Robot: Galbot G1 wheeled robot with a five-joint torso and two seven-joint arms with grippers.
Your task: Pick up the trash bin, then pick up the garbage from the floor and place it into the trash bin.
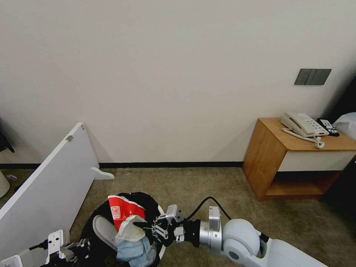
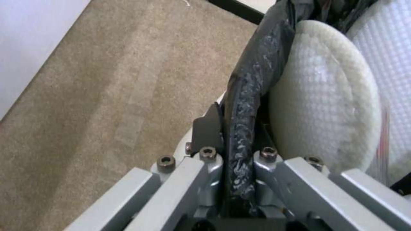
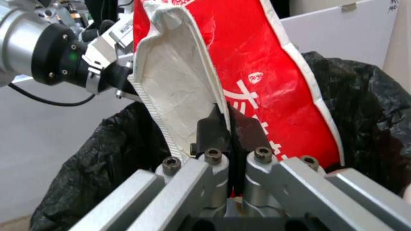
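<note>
Head view: one trash bin (image 1: 97, 226), two hands.

White right arm (image 1: 259, 244), black cable (image 1: 207, 204), silver gripper links, hex screws.

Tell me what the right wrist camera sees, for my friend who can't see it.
The right gripper has its fingers pinched shut on the edge of a red-and-white packet, holding it over the trash bin, which is lined with a crinkly black bag. The left gripper shows farther off at the bin's rim, with a white board behind.
</note>
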